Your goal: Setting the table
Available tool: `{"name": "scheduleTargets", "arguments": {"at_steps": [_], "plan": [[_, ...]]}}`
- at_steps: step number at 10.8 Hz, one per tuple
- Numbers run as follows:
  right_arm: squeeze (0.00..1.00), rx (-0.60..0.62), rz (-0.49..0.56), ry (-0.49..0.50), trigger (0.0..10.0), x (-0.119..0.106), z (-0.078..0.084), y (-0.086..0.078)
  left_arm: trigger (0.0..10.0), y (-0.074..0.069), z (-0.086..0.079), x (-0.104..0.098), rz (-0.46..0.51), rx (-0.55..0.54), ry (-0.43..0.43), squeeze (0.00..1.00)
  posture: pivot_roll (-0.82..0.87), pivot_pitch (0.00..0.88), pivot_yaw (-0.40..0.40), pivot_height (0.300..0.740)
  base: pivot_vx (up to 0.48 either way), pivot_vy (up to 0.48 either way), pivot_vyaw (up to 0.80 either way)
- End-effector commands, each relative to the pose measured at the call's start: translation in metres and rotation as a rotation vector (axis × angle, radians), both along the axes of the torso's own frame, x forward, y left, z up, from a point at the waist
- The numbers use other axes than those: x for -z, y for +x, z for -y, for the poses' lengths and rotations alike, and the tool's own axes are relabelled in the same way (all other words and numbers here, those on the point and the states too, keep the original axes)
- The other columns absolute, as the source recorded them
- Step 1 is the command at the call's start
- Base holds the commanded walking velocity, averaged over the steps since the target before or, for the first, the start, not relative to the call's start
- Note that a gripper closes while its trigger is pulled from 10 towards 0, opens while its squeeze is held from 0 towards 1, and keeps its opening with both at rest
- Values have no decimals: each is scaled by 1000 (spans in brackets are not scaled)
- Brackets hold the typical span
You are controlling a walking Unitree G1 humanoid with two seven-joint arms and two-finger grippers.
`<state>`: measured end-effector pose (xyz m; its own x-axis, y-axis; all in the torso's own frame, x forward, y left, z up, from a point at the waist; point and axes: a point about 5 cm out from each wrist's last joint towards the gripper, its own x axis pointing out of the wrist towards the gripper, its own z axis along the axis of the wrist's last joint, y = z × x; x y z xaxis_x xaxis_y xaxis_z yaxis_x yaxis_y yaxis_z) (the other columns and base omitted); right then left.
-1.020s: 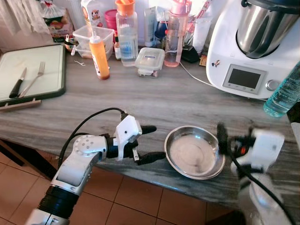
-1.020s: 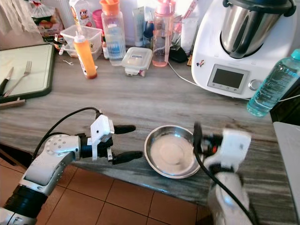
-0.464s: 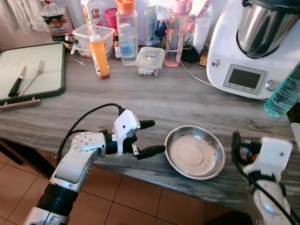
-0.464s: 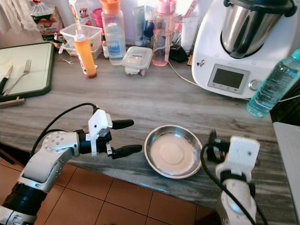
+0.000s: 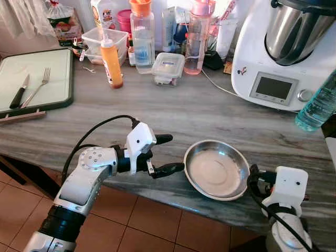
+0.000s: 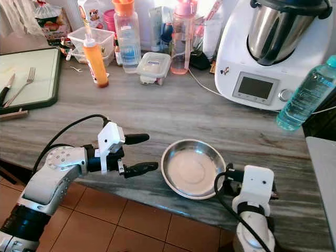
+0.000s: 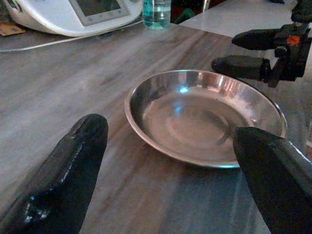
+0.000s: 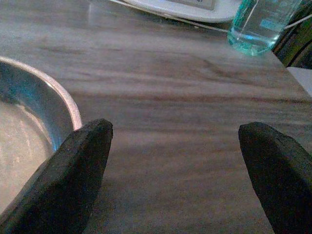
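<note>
A shallow steel bowl [image 5: 217,169] sits empty near the wooden counter's front edge. My left gripper [image 5: 170,153] hovers open just left of the bowl, its fingers pointing at the rim without touching. My right gripper [image 6: 227,181] is open low at the bowl's right side, close to the rim [image 8: 68,105]; in the left wrist view its fingers [image 7: 241,66] hang just past the bowl's far edge. A fork [image 5: 37,86] and a black-handled knife [image 5: 20,92] lie on a green-rimmed board [image 5: 62,103] at the far left.
An orange sauce bottle [image 5: 111,60], clear bottles and plastic boxes [image 5: 168,67] line the back of the counter. A white kitchen machine [image 5: 278,52] stands back right, its cable [image 5: 218,86] trailing over the counter. A blue-green water bottle [image 6: 304,97] stands right.
My right gripper has dropped back from the bowl's right rim toward the counter's front edge. The left gripper has barely moved, and the bowl stays put.
</note>
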<state>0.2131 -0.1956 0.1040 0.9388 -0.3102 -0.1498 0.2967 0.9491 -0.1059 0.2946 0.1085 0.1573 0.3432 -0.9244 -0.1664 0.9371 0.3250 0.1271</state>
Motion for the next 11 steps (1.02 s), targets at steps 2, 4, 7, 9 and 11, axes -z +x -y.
{"name": "scheduleTargets", "arguments": {"at_steps": [2, 4, 7, 9, 11], "plan": [[1000, 6, -45, -4, 10000, 6, 0, -2, 10000, -3, 1, -3, 4, 27, 4, 0, 102, 108, 0, 740, 0, 0, 0], [1000, 15, -24, -2, 10000, 2, 1, 1, 10000, -3, 2, -3, 5, 24, 1, 0, 103, 106, -1, 740, 0, 0, 0], [1000, -23, 56, 18, 10000, -10, 1, 3, 10000, -4, 5, -3, 1, 30, -8, 0, 96, 105, -5, 740, 0, 0, 0], [1000, -45, 100, 14, 10000, -18, -1, 6, 10000, -3, 6, -3, 2, 33, -10, 0, 94, 103, -4, 740, 0, 0, 0], [1000, -58, 172, -22, 10000, -30, -4, 6, 10000, -3, 7, -4, -1, 32, -22, 0, 93, 105, -1, 740, 0, 0, 0]]}}
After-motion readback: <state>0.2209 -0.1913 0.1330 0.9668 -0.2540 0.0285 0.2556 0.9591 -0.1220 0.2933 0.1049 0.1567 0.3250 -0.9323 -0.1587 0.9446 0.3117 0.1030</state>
